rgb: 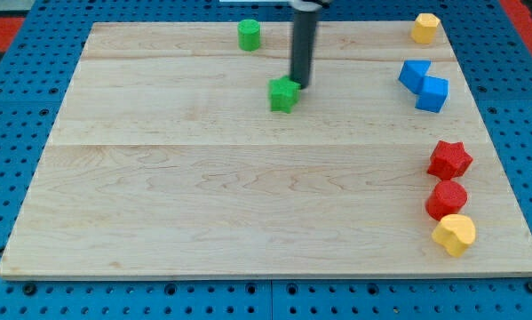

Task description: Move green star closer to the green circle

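My tip point(298, 85) is resting on the wooden board point(203, 204), touching the green star point(283, 94) at its upper right edge. The star shows no clear long axis. The green circle point(249, 35) is sitting nearby toward the view's top left.

Single camera, high, angled down over board point(159, 178).

A wooden tabletop point(203, 204) carries a yellow block point(425, 28) at upper right, two blue blocks point(424, 85) below it, and at lower right a red star point(449, 160), a red round block point(446, 199) and a yellow heart point(455, 235), crowded close together.
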{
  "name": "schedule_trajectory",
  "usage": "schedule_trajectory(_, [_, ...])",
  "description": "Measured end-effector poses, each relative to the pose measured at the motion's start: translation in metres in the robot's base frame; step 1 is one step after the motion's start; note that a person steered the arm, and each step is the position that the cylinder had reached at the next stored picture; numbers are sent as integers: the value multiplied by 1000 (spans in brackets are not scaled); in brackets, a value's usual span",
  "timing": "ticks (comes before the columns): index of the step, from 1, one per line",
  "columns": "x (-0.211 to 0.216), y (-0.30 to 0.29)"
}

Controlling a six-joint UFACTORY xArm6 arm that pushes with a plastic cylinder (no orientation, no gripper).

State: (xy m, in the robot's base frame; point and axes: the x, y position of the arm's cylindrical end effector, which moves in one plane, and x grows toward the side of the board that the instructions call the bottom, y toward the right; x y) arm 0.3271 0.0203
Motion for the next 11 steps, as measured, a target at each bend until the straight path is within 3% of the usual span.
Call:
schedule_trajectory(2, [88,41])
schedule_trajectory(3, [64,-29])
schedule_trajectory(4, [13,-43])
schedule_trajectory(5, [-11,-60])
schedule_trajectory(6, [32,-53])
schedule_trajectory(7, [37,-104])
schedule_trajectory(9, [-43,-80])
schedule_trajectory(11, [-16,-69])
